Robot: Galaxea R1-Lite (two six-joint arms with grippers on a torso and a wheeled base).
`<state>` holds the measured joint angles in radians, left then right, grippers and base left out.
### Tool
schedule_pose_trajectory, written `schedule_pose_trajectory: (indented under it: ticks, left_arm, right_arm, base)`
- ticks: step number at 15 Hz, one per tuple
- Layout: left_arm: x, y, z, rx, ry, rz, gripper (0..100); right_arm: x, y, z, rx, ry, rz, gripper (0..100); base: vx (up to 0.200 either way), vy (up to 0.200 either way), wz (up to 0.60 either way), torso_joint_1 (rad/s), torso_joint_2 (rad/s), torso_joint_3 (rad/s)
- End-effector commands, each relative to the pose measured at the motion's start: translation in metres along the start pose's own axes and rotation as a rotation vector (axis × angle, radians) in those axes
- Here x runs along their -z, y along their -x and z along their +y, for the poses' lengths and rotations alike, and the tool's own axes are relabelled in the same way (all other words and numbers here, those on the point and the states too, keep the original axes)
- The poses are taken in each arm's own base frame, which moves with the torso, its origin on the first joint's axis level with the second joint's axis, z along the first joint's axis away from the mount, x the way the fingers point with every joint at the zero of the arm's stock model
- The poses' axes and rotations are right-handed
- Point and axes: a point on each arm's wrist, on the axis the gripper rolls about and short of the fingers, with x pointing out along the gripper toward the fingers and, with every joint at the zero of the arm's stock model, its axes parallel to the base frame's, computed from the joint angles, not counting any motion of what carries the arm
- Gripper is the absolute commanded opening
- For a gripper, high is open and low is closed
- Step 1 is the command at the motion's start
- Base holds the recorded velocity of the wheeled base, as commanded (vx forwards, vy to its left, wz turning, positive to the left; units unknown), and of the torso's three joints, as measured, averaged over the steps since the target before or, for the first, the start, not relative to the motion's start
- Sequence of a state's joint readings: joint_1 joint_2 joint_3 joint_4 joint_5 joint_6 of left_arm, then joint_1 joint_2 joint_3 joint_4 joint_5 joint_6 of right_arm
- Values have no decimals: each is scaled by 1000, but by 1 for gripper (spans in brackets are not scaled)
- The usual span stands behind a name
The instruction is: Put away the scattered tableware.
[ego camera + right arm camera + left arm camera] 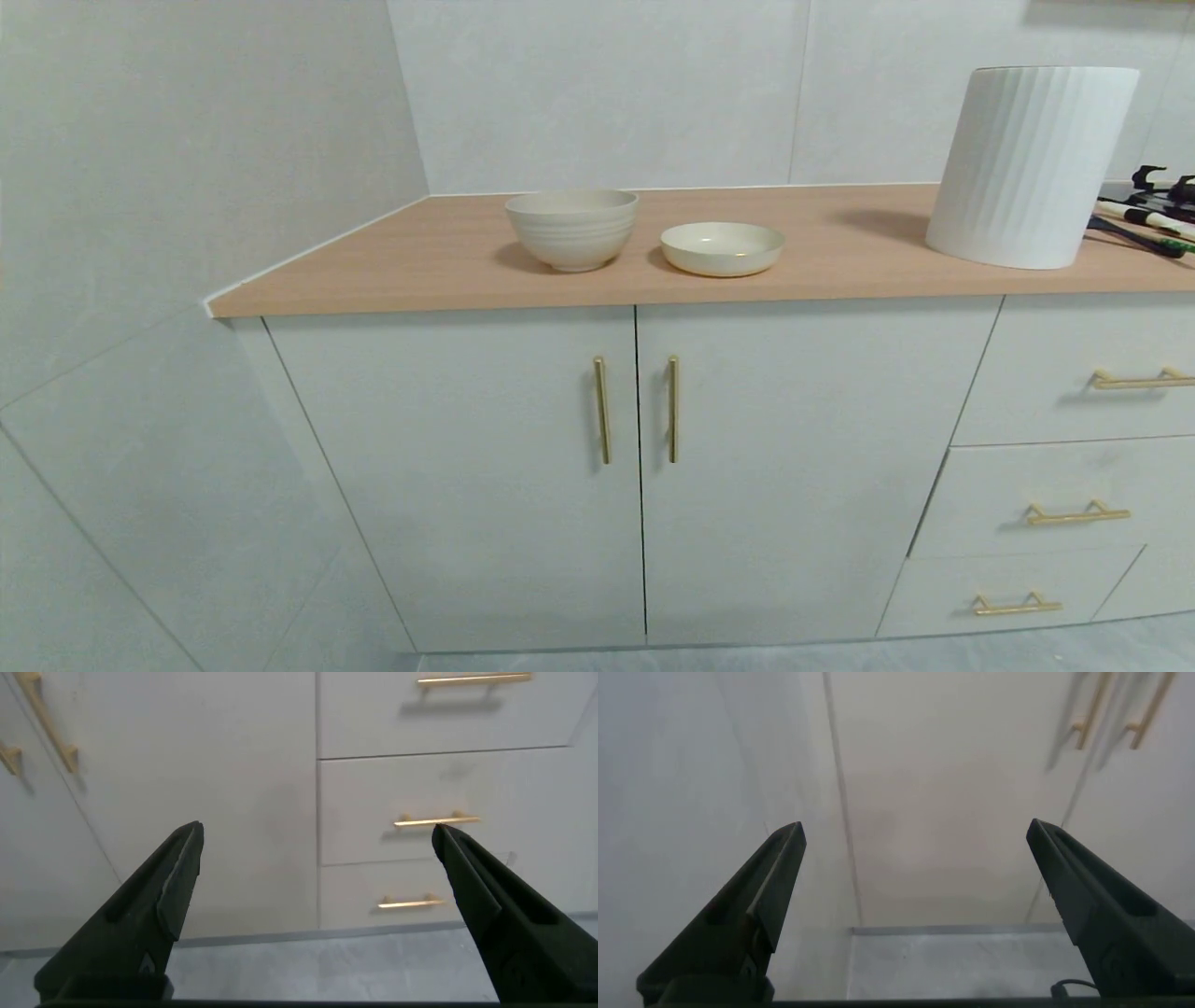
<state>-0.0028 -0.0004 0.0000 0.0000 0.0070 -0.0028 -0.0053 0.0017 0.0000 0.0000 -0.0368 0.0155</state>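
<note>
Gaping, left fingers (757,905) and right fingers (154,905) face cabinet (467,467), seemingly low.

Deep bowl (571,229): pale beige, horizontal ridges around the outer wall, small foot. It stood upright, mouth up, on the wooden countertop (840,245), towards the left end and near the front edge. Interior could not be seen.

Shallow dish (722,248): cream, glossy, low rim, upright, plain glaze inside. It sat just right of the bowl and slightly nearer the front edge.

The two were close but apart, with a strip of wood between them.
</note>
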Motion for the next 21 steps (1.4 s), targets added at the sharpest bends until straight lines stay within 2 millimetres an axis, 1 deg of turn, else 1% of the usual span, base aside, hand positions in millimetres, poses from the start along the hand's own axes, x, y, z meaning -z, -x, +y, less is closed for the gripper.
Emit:
schedule_pose_trajectory:
  ticks: [1,11,13,14,15,16,18,19,21]
  left_arm:
    - [0,0,0,-2,0,0,100]
    - [0,0,0,-2,0,0,100]
    - [0,0,0,-2,0,0,100]
    - [0,0,0,-2,0,0,100]
    - [0,0,0,-2,0,0,100]
    - [0,0,0,-2,0,0,100]
    - [0,0,0,-2,0,0,100]
    - [0,0,0,-2,0,0,100]
    - [0,0,0,-2,0,0,100]
  right_arm:
    - [0,0,0,-1,0,-2,100]
    - [0,0,0,-4,28,0,100]
    - [-3,1,0,-21,34,-14,100]
    - [-13,3,1,-42,29,-45,100]
    - [-41,10,2,-110,-1,-115,100]
    - [-63,6,3,-234,-48,-69,100]
    - [-70,-19,8,-402,-55,125,100]
    - [-76,-37,13,-489,-61,233,100]
    - [-94,-69,24,-587,-28,356,100]
  base:
    - [0,0,0,0,0,0]
    - [0,0,0,0,0,0]
    - [0,0,0,0,0,0]
    - [0,0,0,0,0,0]
    - [0,0,0,0,0,0]
    - [0,0,0,0,0,0]
    - [0,0,0,0,0,0]
    - [0,0,0,0,0,0]
    - [0,0,0,0,0,0]
